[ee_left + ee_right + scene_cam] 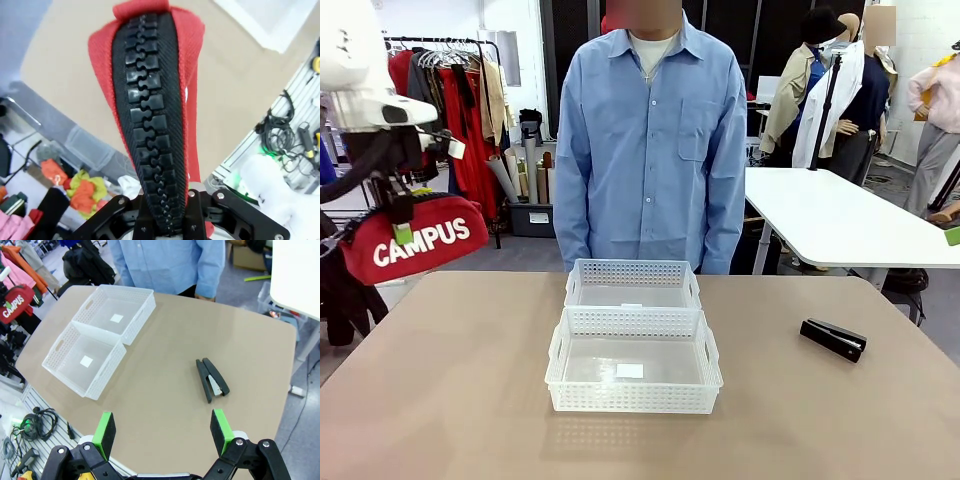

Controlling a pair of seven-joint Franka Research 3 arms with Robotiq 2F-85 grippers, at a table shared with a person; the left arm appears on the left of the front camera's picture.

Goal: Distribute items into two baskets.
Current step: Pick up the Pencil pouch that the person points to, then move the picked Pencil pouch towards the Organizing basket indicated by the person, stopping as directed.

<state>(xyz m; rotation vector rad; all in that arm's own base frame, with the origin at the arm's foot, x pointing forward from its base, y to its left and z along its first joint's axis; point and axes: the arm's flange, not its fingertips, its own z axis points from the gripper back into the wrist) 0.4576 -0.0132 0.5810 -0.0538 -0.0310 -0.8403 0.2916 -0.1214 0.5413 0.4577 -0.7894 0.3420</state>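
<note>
Left gripper [405,228]: is clamping the pouch [415,245], its jaws pressed together on the zip edge. It is hanging at the picture's far left, above table height. In the left wrist view the gripper [167,220] is pinching the black zip of the pouch [150,100] between its two fingers.
Pouch: is hanging in the air from the left gripper, off the table's [440,400] left side. Its white "CAMPUS" lettering is facing the front camera. It is also showing at the far left of the right wrist view [12,305].
Right gripper [163,432]: is hovering high over the table's near right part with its jaws standing wide apart and nothing between the green pads.
Stapler [833,339]: is lying flat on the table at the right, well apart from both baskets. In the right wrist view it [212,380] is lying just beyond the open fingers.
Near basket [633,400]: is sitting at mid-table, touching the far one, with a small white label showing on its floor. It is also showing in the right wrist view [107,375].
Far basket [632,272]: is sitting straight behind the near one, with a label of its own [135,322].
Person [650,150]: is standing at the far edge in a blue shirt, just behind the far basket, with arms hanging down.
</note>
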